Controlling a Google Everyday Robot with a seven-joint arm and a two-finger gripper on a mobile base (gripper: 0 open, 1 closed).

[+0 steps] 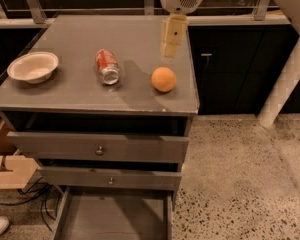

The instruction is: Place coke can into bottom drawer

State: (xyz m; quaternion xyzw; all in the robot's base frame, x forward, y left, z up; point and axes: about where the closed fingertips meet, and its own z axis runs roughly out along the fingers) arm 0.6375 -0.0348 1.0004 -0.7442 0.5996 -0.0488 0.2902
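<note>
The coke can [107,67] lies on its side on the grey cabinet top, its silver end toward me, between a white bowl and an orange. The bottom drawer [115,217] is pulled out below the two knobbed drawers, and its grey tray holds nothing I can see. My gripper [171,36] hangs above the right half of the top, just behind the orange and well to the right of the can. It touches nothing.
An orange [163,79] sits right of the can. A white bowl [33,66] rests at the left edge of the cabinet top [80,91]. Cardboard [7,169] and cables lie on the floor at left. A white pillar [285,89] stands at right.
</note>
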